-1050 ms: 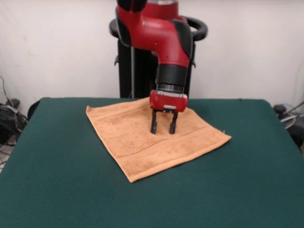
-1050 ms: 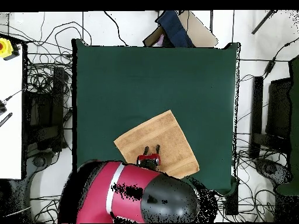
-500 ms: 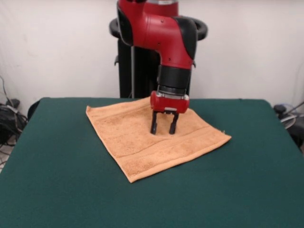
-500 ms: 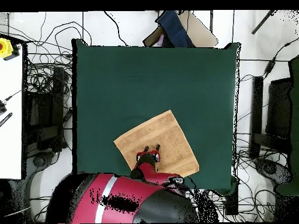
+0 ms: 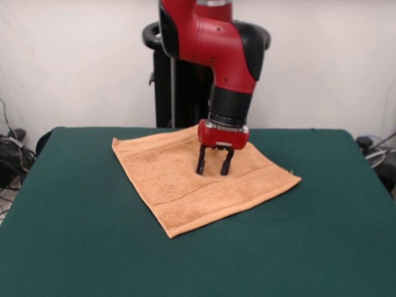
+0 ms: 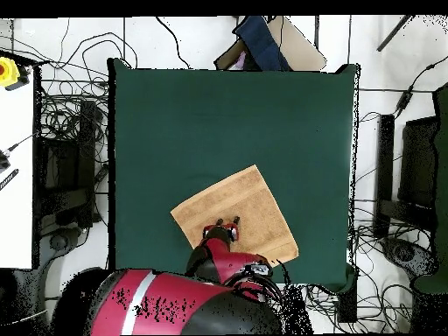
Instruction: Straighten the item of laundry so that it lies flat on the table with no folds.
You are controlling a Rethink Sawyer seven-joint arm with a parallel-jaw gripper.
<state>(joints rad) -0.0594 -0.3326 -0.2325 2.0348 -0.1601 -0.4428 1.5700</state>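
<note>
1. Towel (image 5: 185, 179) spread flat on green surface (image 5: 74, 235), turned diamond-wise; no folds visible in front view.
2. Overhead view: towel (image 6: 254, 206) sits toward the robot-side edge of surface (image 6: 227, 114), about centred left to right in that picture.
3. Woven band stripe visible along the towel's near-right edge in front view.
4. Gripper (image 5: 213, 170) over the towel's middle-rear area, pointing down from red and black arm (image 5: 226, 55).
5. Fingers (image 5: 200, 162) parted, 2 black prongs with a clear gap between; nothing held.
6. Fingertips at or just above the cloth; contact not certain from either view.
7. Overhead view: gripper (image 6: 227, 221) shows as 2 dark tips over the towel, arm body covering the towel's robot-side corner.
</note>
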